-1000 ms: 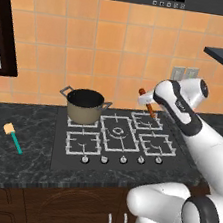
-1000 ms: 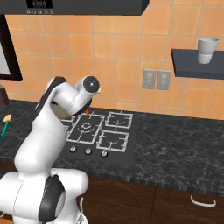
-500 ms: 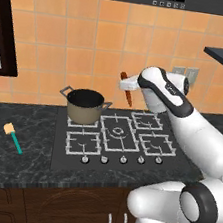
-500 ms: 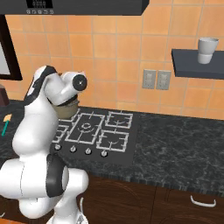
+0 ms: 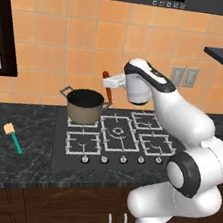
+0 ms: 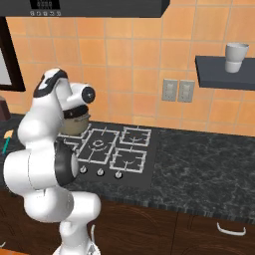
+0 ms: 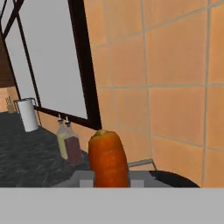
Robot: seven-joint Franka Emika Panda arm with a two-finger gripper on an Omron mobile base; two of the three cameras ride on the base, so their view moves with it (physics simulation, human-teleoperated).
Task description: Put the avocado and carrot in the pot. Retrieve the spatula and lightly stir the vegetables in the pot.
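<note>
My arm has swung left from over the right burners, and my tool (image 5: pixel 108 87) now hangs just beside the pot's (image 5: pixel 84 105) right rim — fingers pinching the carrot (image 5: pixel 107 86), which stands near upright. That puts the drop close, I judge. The pot and the spatula (image 5: pixel 13 136) on the desk (image 5: pixel 5 161) have not moved.

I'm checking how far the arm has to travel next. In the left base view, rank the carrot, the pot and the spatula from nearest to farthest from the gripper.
1. The carrot: clamped upright in the gripper, just right of the pot.
2. The pot: on the stove's rear left burner, below and left of the gripper.
3. The spatula: on the counter, far left of the stove.
</note>
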